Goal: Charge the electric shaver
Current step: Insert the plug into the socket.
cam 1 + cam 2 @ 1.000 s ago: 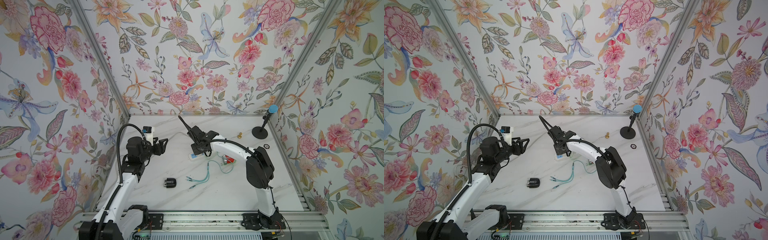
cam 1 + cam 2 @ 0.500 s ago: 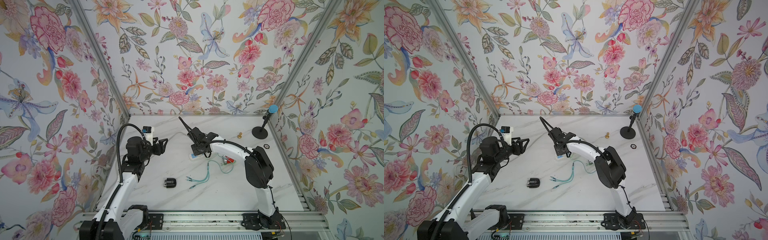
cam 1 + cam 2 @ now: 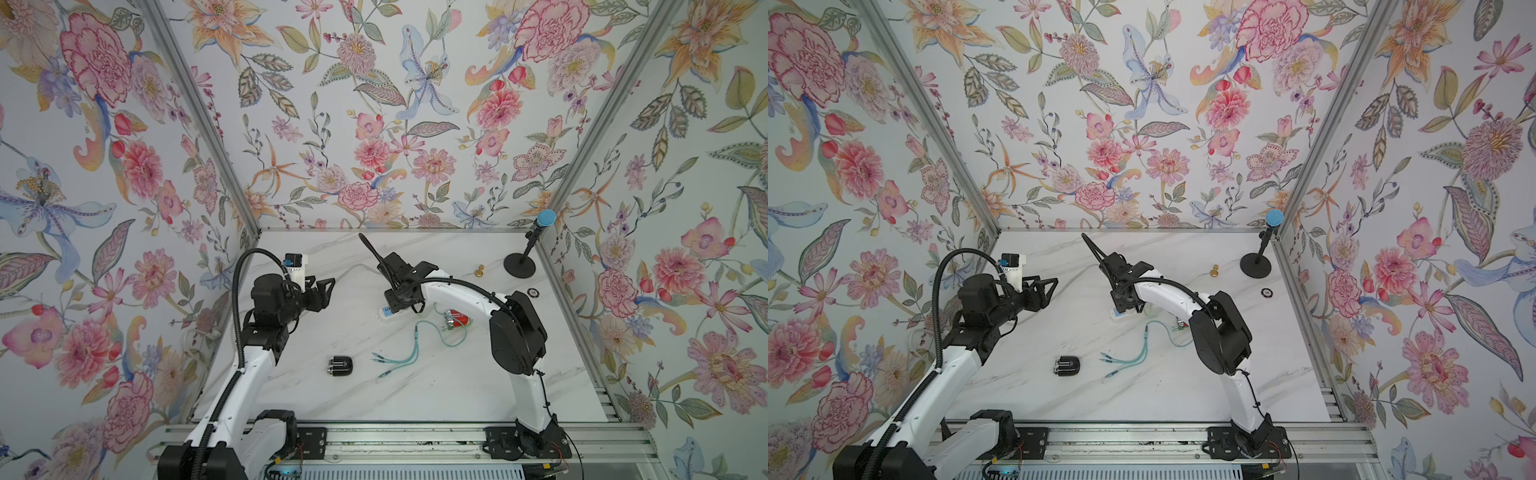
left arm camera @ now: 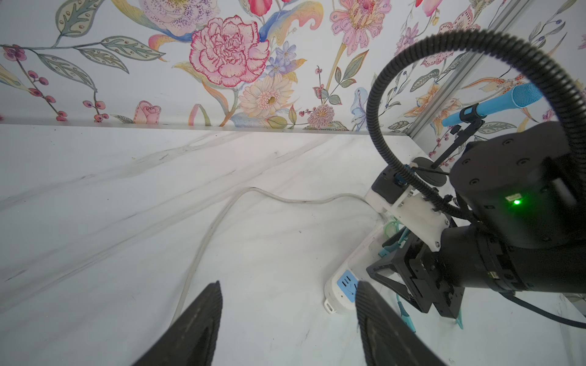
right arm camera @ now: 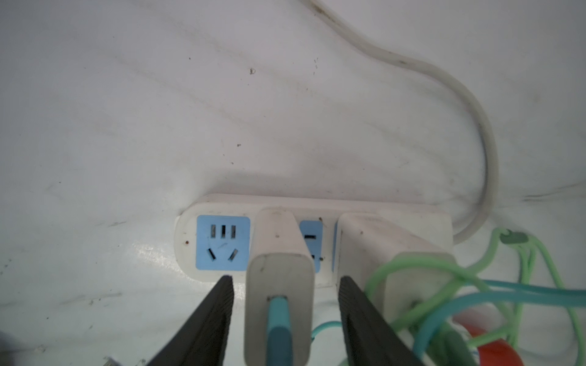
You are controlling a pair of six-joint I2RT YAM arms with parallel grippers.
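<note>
My right claw [image 5: 285, 279] stands open astride the white block-shaped charging adapter [image 5: 277, 247], with a gap on each side. The adapter is seated in the white-and-blue plastic power strip [image 5: 380, 207]. From there the small black rounded electric shaver [image 3: 340, 366] lies loose on the white marble tabletop [image 3: 415, 399], back toward the arms' bases on my left arm's side — long axis across the table, the thin teal cable [image 3: 416, 343] ending just beside it. My left claw [image 3: 329, 289], open and empty, hangs above the table and looks slightly nearer — bare marble lies all round the shaver, well clear of the table's edges.

Power strip [image 4: 347, 280] under parted right end effector
</note>
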